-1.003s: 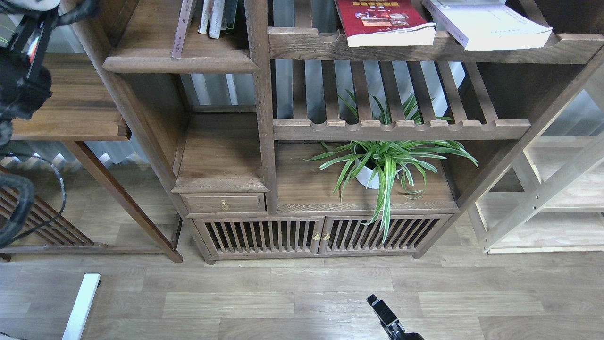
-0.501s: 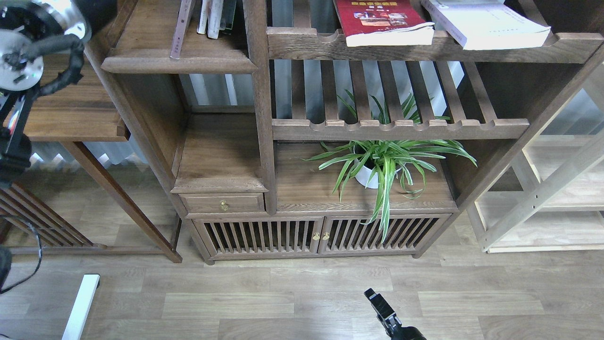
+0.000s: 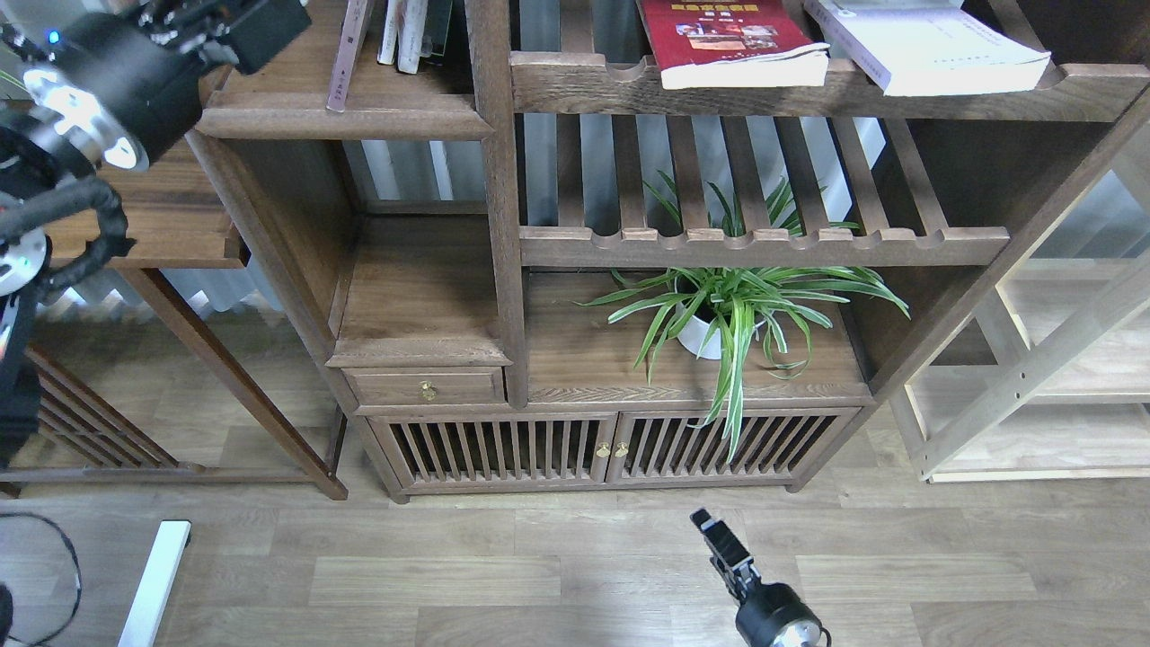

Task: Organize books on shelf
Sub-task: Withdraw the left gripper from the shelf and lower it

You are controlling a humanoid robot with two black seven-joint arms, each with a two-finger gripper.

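Walnut bookcase (image 3: pixel 503 225) fills the centre of the head view. Solid plank shelf (image 3: pixel 346 112) sits upper left, its moulded front edge just right of the left gripper (image 3: pixel 256 27). That gripper is dark and partly cropped at the top; cannot tell how far it is parted or whether it holds anything. Half a second ago only the arm's silver joint showed there; the arm has since swung down and right toward the shelf.

Thick white book (image 3: pixel 925 45) lies flat on the slatted rack, far right of the left gripper, long axis running back-left to front-right, page edge overhanging the rail. Bright red book (image 3: pixel 728 40) lies flat beside it, apart, long axis pointing back into the case. Upright books (image 3: pixel 404 31) stand on the plank shelf, spines forward; a thin maroon one (image 3: pixel 346 54) leans left of them, nearest the left gripper. Bare plank lies between it and that gripper.

Right gripper (image 3: pixel 714 535) is low over the floor, risen slightly since earlier; seen edge-on, opening cannot be told.
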